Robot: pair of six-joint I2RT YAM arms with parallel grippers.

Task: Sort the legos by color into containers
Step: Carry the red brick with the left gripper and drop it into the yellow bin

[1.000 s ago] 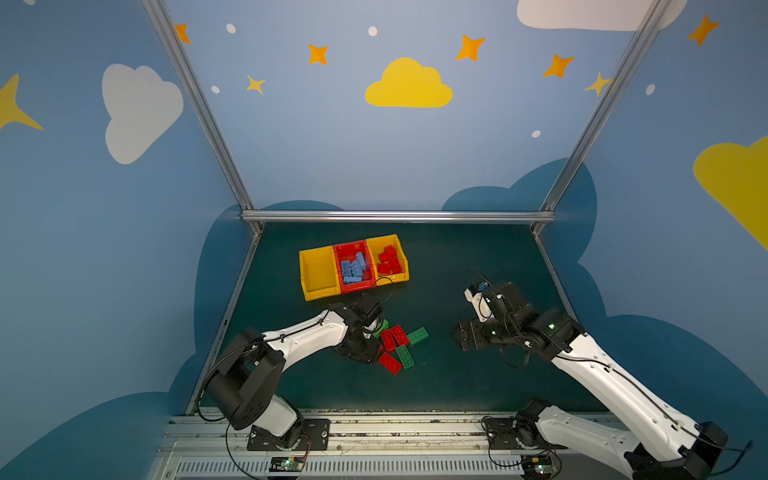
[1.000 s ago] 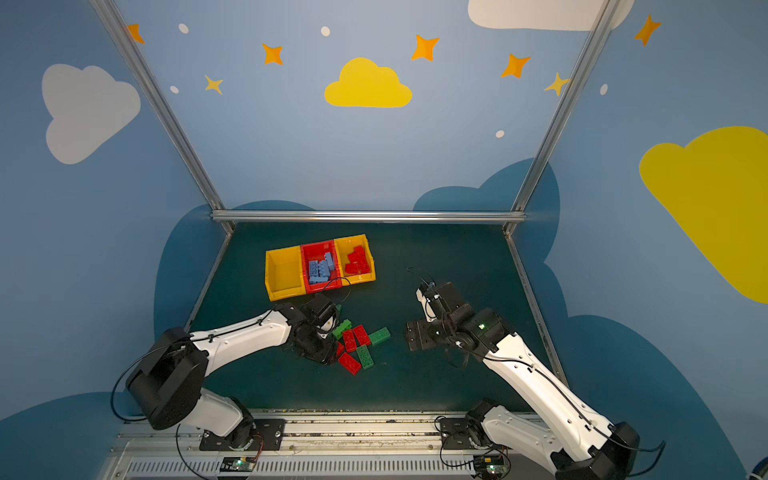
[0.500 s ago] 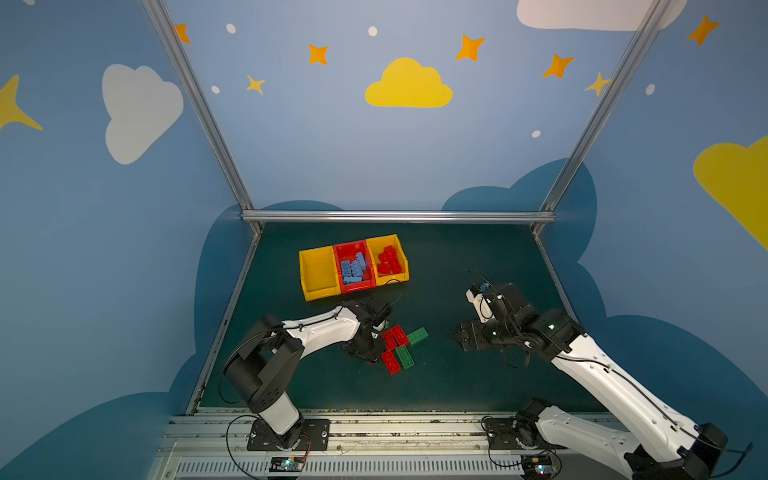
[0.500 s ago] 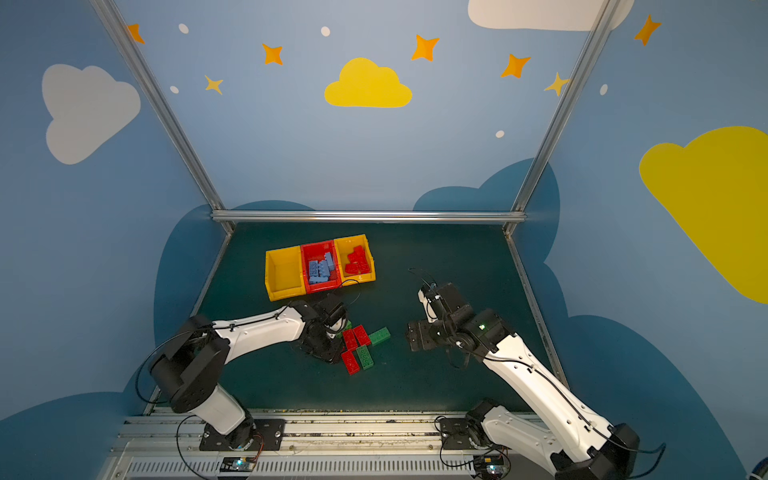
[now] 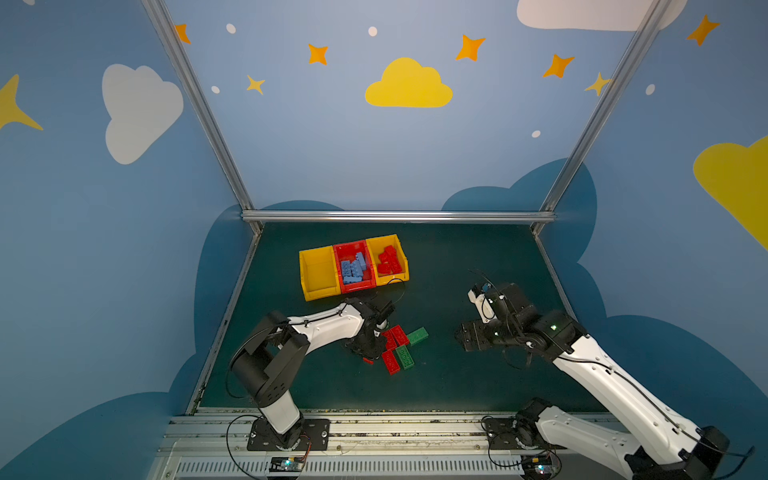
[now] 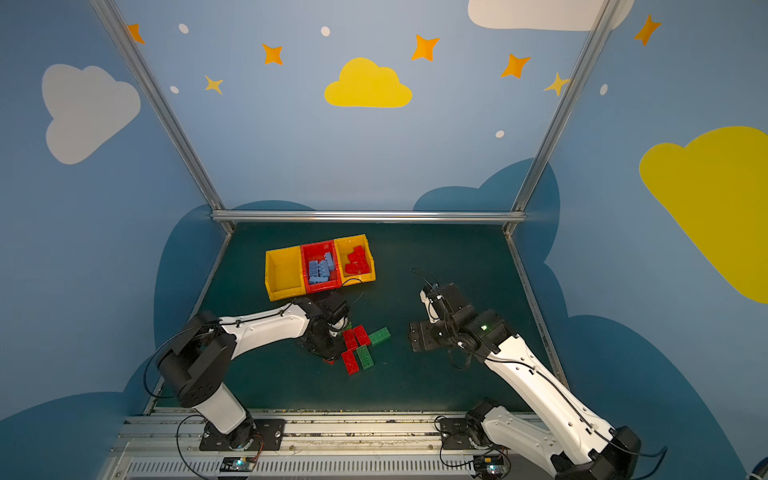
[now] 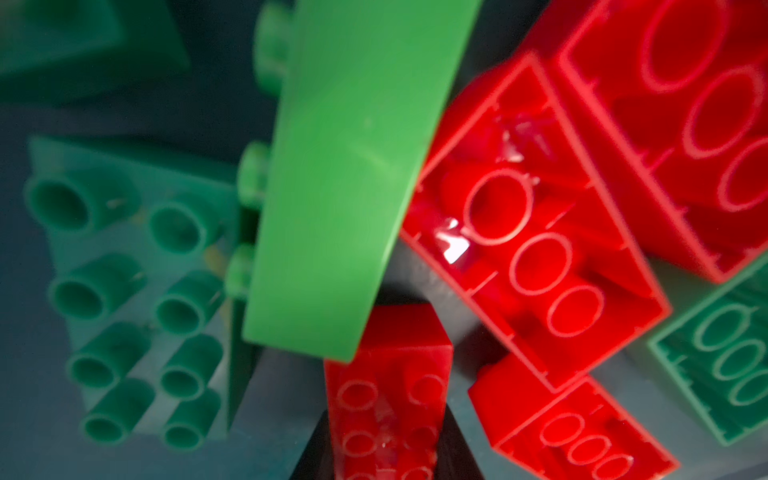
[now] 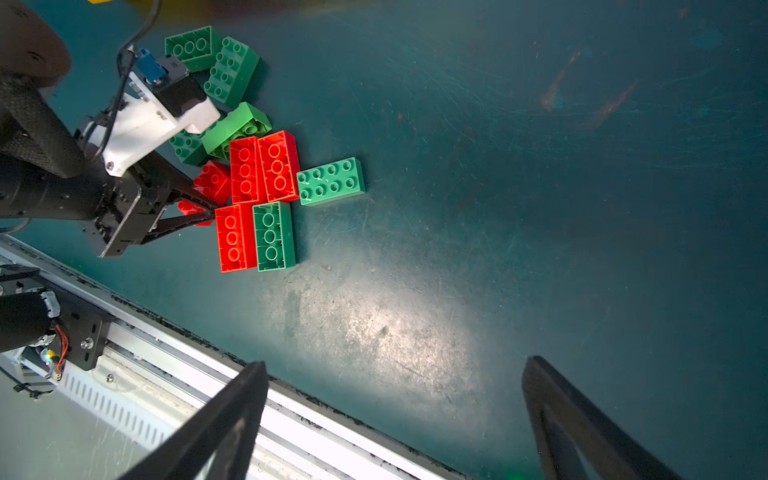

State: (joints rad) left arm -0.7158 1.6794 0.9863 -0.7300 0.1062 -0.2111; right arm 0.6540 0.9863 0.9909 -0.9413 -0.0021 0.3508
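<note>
Left gripper [image 8: 205,212] dropped to the pile [image 5: 400,345] edge and pinched a short red brick [image 8: 192,207]. Yellow bin with reds [image 5: 392,279] lies beyond the pile, left arm nearer; right gripper [image 8: 395,365] spread, well apart.

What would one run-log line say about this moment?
left gripper: shut on small red plastic brick | right gripper: open, empty, above dark green mat | unsorted: red and green bricks on mat

Walls [image 5: 291,145]: blue, 3 sides; white clouds [image 5: 141,112], yellow cloud [image 5: 409,85], orange stars [image 5: 469,48], pale dots [image 5: 372,31].
Frame: alu. posts [image 5: 199,108] at rear corners, crossbar [image 5: 395,216] along back.
Floor [image 5: 457,257]: dk green mat, scuffed; glare patch [image 8: 374,328] in right wrist view.
Front edge: metal rail [image 5: 395,432], slotted strip [image 5: 395,467] below.
</note>
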